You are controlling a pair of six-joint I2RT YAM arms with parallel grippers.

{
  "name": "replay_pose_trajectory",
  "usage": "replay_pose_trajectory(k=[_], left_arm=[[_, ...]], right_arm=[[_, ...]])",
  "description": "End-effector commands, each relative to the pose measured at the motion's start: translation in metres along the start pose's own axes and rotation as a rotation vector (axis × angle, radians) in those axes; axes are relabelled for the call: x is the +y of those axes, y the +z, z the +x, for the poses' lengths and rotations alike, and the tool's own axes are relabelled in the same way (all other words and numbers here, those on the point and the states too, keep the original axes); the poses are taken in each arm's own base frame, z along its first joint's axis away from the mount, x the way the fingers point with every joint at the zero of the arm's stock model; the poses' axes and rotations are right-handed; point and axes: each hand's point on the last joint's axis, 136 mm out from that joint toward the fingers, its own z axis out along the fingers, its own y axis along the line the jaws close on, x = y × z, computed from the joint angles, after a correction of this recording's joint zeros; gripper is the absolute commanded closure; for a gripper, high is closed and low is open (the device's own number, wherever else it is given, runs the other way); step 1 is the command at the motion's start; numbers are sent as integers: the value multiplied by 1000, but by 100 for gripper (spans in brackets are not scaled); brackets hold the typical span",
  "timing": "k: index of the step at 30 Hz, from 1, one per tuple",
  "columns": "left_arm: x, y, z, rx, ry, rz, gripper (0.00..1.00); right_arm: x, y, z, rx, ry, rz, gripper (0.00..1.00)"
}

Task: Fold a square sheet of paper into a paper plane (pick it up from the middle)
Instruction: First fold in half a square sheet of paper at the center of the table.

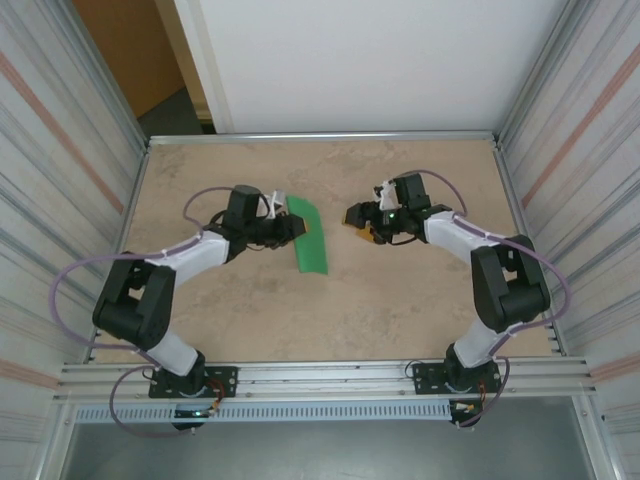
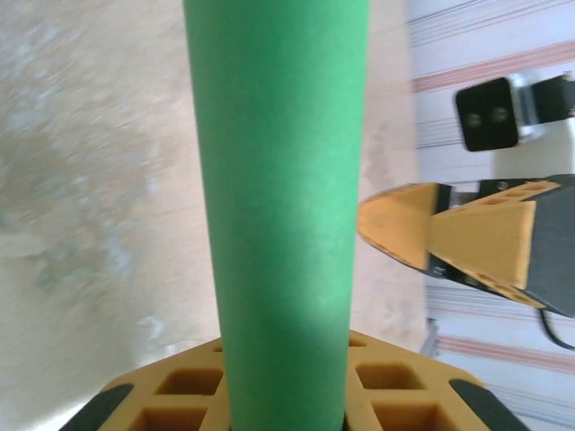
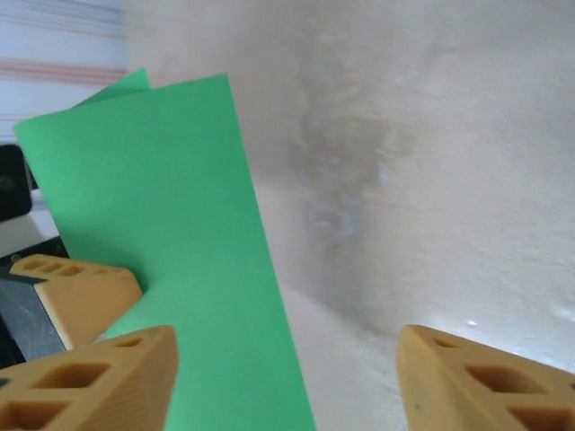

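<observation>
Orange pads [image 2: 171, 395] of the left gripper [image 1: 291, 228], moulded with square pockets like a waffle, sit along the bottom edge of the left wrist view. The paper [image 2: 283, 206] shoots straight up between them, so they're clamped on it. It's smooth matte green, bowed into a rounded column that runs from the bottom of the frame to the top.

At mid right of that same view, two pointed orange wedges on black backing poke in from the side, close to the paper.

On the right wrist view the right gripper [image 3: 287, 346] has its fingers [image 3: 99, 382] spread wide, one ribbed wedge at lower left and one at lower right, gripping nothing. The green sheet stands in the left half of the frame, flat here. It has a crisp straight edge and a second layer peeking out at its upper left corner.

From above, the paper is a narrow slanted strip just left of centre, with the left gripper on its left edge. The right gripper sits just right of centre, apart from it. Whether the strip's lower end touches the mottled beige table [image 1: 400, 300] is hard to call.
</observation>
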Motion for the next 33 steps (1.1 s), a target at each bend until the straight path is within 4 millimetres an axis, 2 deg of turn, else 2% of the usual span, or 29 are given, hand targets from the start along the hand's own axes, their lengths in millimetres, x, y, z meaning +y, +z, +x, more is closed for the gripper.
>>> replay_pose_trajectory(k=[1, 4, 9, 13, 17, 20, 25, 33], left_arm=[[-48, -15, -3, 38, 32, 180, 77], [-68, -22, -3, 68, 40, 241, 77], [-77, -21, -1, 115, 12, 291, 77], [-74, -17, -2, 124, -4, 294, 77], [-64, -11, -1, 128, -26, 259, 77], [-55, -9, -2, 121, -43, 225, 78], [-46, -8, -2, 115, -60, 201, 78], [-46, -7, -2, 117, -65, 209, 78]], right_arm=[[26, -8, 11, 37, -98, -121, 27], [49, -12, 15, 62, -135, -200, 24], [74, -10, 22, 116, -175, -263, 25], [74, -5, 26, 146, -171, -260, 28], [82, -10, 29, 156, -180, -298, 34], [88, -17, 31, 150, -193, -316, 41], [85, -25, 32, 125, -184, -308, 52], [81, -18, 37, 135, -169, -287, 74]])
